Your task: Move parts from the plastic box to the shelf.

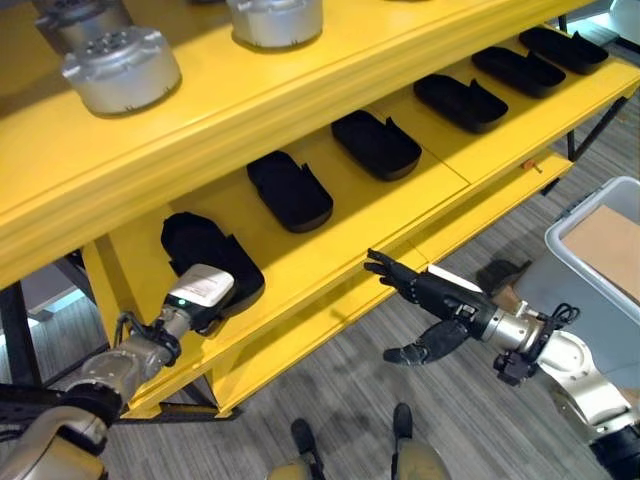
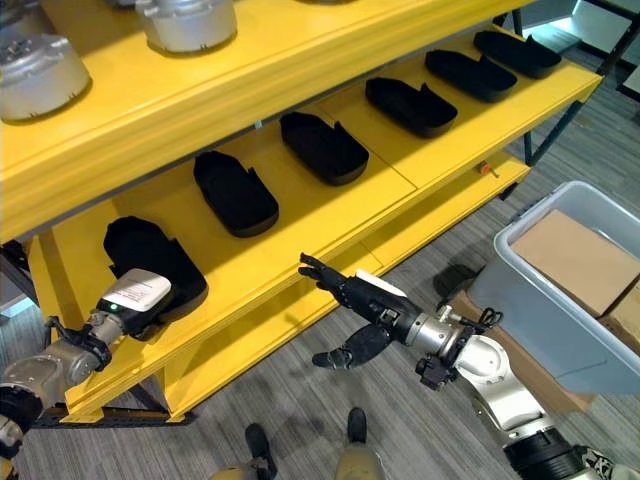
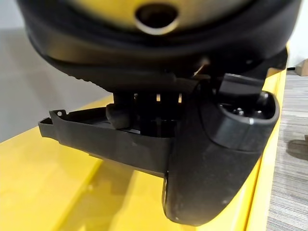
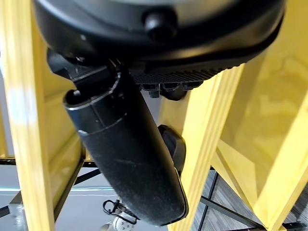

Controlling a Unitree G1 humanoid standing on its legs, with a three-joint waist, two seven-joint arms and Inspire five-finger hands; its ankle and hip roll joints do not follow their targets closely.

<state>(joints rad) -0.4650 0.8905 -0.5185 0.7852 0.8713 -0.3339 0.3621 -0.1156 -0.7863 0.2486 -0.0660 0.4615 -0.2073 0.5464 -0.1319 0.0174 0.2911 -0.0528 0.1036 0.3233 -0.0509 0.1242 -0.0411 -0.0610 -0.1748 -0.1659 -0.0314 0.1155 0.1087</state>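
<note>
Progress: six parts on shelf | my left hand grasps the endmost part | my right hand released, empty, below shelf edge | box beside right arm.

Six trays in a row along the shelf; metal parts on the tier above; plastic box far right, apparently on the floor.

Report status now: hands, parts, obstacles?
Left hand on leftmost black part, grip hidden. Right hand open, holding nothing, before the shelf. Nothing in the way.
</note>
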